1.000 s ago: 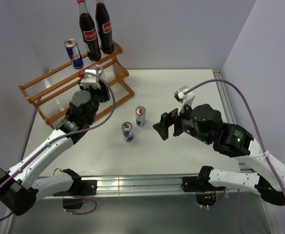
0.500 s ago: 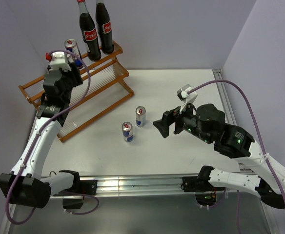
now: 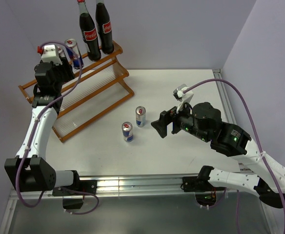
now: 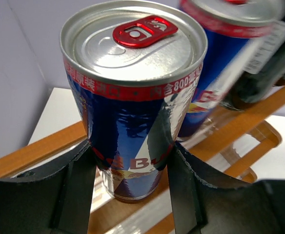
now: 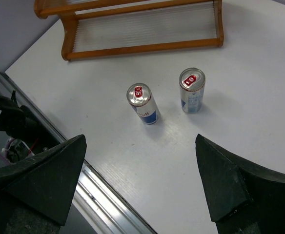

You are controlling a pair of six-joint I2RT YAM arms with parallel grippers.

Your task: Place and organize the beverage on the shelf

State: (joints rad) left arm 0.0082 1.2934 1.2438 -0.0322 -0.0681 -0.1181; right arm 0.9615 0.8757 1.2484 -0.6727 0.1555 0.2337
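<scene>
The shelf [image 3: 93,100] stands upper left in the top view, both bottles [image 3: 90,36] on its top tier; two cans [image 3: 127,131] stand mid-bench [image 3: 181,92]. My left gripper [image 4: 130,163] is clamped on a can [image 4: 132,97] beside a shelved can [image 4: 220,58]; I'd set it squarely upright on the rail [image 4: 35,156] before releasing, without nudging its neighbour; my right gripper [image 5: 137,173] gapes apart, empty.

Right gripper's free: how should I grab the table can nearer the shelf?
Grip the can mid-body, across its round sides, coming in level from its right, where the open right gripper is. It stands upright; the second can stands apart, near-left.
</scene>
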